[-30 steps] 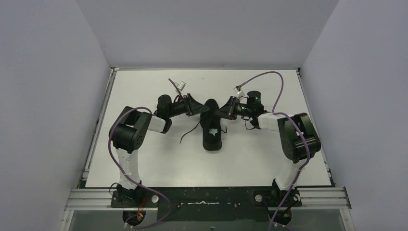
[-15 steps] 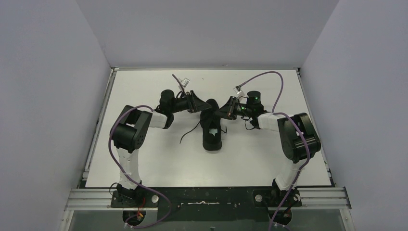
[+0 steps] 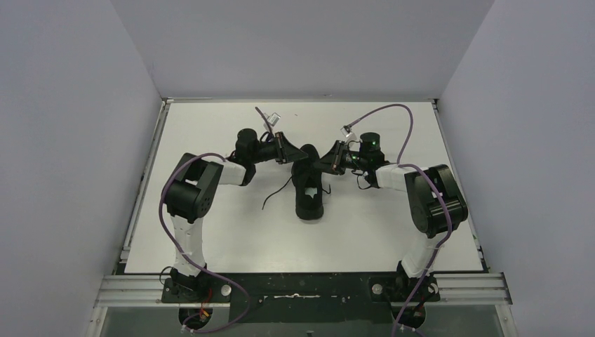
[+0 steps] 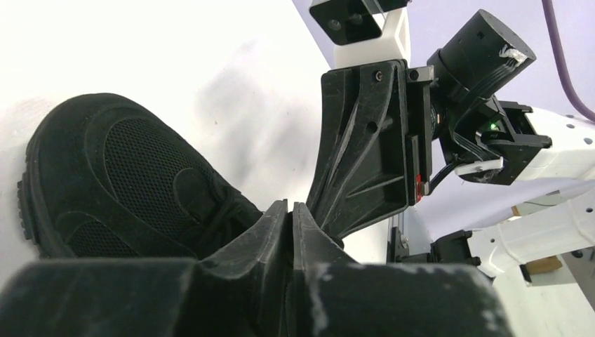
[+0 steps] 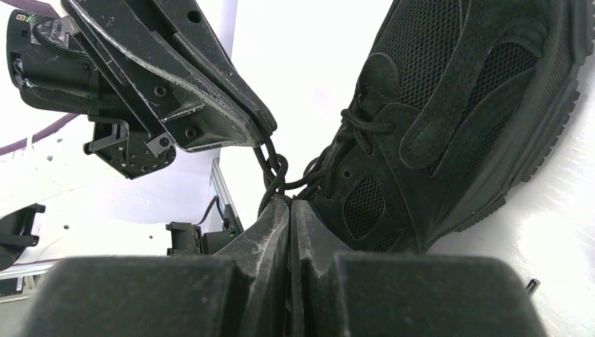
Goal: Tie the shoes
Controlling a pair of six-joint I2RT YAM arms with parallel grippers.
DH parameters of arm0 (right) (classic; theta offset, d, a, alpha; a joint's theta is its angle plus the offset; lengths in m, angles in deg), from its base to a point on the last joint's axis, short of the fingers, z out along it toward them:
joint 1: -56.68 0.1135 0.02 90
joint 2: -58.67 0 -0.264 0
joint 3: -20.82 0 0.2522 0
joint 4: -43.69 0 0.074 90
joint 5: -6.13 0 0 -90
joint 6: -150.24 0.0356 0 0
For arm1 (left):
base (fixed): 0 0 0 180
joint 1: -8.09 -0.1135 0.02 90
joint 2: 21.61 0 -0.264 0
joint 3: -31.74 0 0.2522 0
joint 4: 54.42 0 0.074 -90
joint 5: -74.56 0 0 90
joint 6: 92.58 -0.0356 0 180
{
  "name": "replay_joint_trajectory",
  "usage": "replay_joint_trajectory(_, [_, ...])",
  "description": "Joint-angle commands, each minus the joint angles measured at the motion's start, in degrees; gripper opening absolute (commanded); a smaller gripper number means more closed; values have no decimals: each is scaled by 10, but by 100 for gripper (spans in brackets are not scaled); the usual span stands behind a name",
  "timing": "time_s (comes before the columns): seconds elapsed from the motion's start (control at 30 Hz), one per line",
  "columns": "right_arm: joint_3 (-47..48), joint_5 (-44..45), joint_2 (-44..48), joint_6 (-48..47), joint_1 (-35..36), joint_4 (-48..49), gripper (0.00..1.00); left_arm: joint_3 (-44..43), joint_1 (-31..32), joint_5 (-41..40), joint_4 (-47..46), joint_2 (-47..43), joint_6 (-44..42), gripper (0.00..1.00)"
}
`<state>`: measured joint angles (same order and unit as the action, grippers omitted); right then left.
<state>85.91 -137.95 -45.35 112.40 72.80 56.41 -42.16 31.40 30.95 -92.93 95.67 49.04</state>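
Left gripper (image 4: 290, 206): squeezed tight on the lace (image 5: 274, 166).
Right gripper (image 5: 289, 203): pinching it too.
Worry: a hard pull could drag the shoe (image 3: 309, 200).

All-black sneaker (image 3: 309, 201), woven mesh panels on its sides, black laces (image 5: 279, 170). Black left gripper (image 4: 289, 210) and right gripper (image 5: 289, 207); white-and-black arms (image 3: 186, 242), purple cables (image 3: 390, 107). White table (image 3: 231, 235). Green light (image 3: 375, 145) at two o'clock from sneaker.

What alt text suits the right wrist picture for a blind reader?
A black right gripper, at the bottom edge, and a black left gripper, from upper left, both pinch the thin black laces of a black mesh low sneaker on a white table.
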Motion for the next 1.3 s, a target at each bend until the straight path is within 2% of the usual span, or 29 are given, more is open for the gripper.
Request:
replay_joint_trajectory(0.0, [20, 1, 34, -18, -2, -4, 0, -1, 0, -11, -19, -24, -22, 0])
replay_joint_trajectory(0.1, [27, 26, 73, -73, -7, -102, 0, 21, -3, -12, -12, -55, -20, 0])
replay_joint_trajectory(0.2, [60, 109, 109, -167, -8, -288, 0, 57, -4, -28, -20, -87, -7, 0])
replay_joint_trajectory(0.3, [82, 172, 112, -177, -14, -370, 0, 93, -5, -53, -11, -109, 0, 0])
replay_joint_trajectory(0.4, [88, 201, 102, -164, -18, -376, 0, 114, -8, -64, 13, -126, 17, 0])
replay_joint_trajectory(0.47, [96, 219, 95, -165, -18, -381, 0, 126, -14, -79, 61, -144, 24, 0])
replay_joint_trajectory(0.6, [98, 273, 106, -165, -22, -379, 0, 160, -27, -106, 121, -201, -14, 0])
replay_joint_trajectory(0.77, [96, 266, 99, -167, -37, -372, 0, 187, -36, -134, 181, -260, -44, 0])
replay_joint_trajectory(1.03, [46, 274, 93, -139, -83, -352, 0, 203, -36, -151, 252, -269, -45, 0])
replay_joint_trajectory(1.27, [18, 284, 75, -128, -118, -318, 0, 205, -36, -176, 346, -274, -79, 0])
